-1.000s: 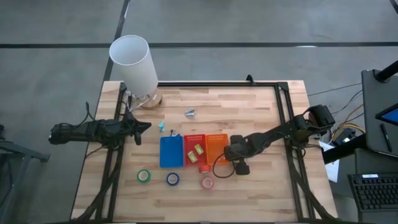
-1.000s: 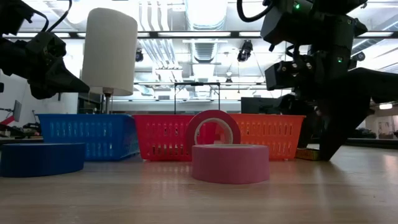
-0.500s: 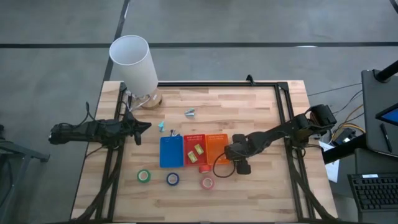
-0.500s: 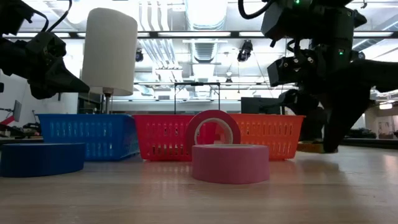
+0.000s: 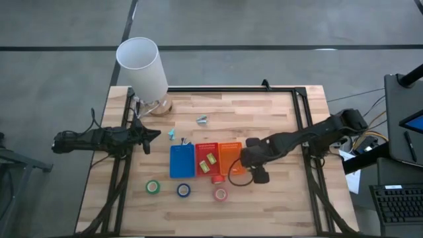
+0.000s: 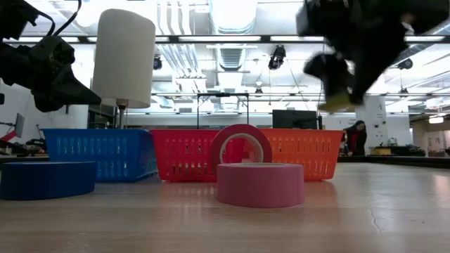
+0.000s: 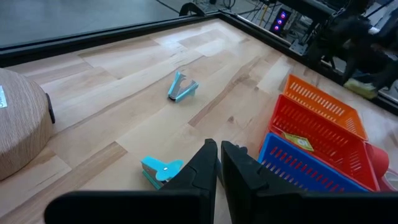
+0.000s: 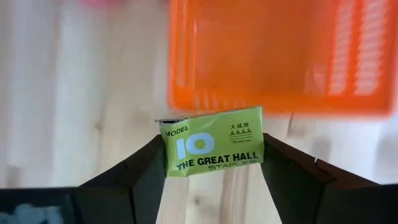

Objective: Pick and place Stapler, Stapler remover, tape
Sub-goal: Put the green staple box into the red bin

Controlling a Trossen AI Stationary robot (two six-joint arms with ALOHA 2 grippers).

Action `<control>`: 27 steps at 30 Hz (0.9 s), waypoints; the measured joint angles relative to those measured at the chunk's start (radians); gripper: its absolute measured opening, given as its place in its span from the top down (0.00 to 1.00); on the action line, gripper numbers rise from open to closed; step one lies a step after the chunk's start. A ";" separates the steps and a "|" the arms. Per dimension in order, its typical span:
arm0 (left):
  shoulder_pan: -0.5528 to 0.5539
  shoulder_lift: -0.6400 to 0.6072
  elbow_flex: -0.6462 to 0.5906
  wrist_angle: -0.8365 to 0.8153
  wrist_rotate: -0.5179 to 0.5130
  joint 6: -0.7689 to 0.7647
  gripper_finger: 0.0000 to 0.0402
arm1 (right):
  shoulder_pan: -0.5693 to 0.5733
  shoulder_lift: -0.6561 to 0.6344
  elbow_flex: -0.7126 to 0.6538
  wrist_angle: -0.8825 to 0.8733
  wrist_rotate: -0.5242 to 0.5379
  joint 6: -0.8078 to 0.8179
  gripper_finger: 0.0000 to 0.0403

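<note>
High view: the right claw [image 5: 253, 173] sits just beside the orange basket [image 5: 229, 157], on its outer side, with the right arm stretched low across the worktop [image 5: 264, 119] from the edge; what it carries cannot be made out from above. The left claw [image 5: 151, 137] is well apart from the orange basket, beyond the blue basket [image 5: 182, 160], its arm lying level along the worktop edge near the white cylinder [image 5: 143, 66]. Three tape rolls lie flat in front of the baskets: green tape [image 5: 153, 187], blue tape [image 5: 183, 190] and pink tape [image 5: 220, 194], the pink one nearest the orange basket; a red tape roll [image 5: 216, 179] stands by the red basket [image 5: 206, 158], which holds two yellow-green boxes. Two light blue staple removers [image 5: 201, 119] lie behind the baskets. Low view: the right claw [image 6: 336, 95] is raised above the orange basket's far end, blurred, with a yellow-green item between its fingers. Left wrist view: the left claw [image 7: 219, 163] is narrowed to a thin slit and holds nothing; a staple remover lies on the worktop near it. Right wrist view: the right claw [image 8: 211, 163] is moderately open and clamped on the two ends of a yellow-green staple box [image 8: 211, 148], held clear of the worktop just short of the orange basket's rim. Its label reads "MODEL 10 THE GREAT HALL STAPLES".
</note>
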 joint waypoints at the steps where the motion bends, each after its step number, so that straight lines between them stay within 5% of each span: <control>1: 0.000 0.000 0.000 0.000 0.000 0.000 0.94 | -0.001 0.000 0.023 0.001 0.012 -0.016 0.42; 6: 0.000 0.000 0.000 0.000 0.000 0.000 0.94 | -0.014 0.034 0.135 0.057 0.100 -0.127 0.42; 20: 0.000 0.000 0.000 0.000 0.000 0.000 0.94 | -0.134 0.352 0.454 0.126 0.099 -0.289 0.41; 27: 0.000 0.000 0.000 0.000 0.000 0.000 0.94 | -0.143 0.458 0.497 0.099 0.062 -0.323 0.42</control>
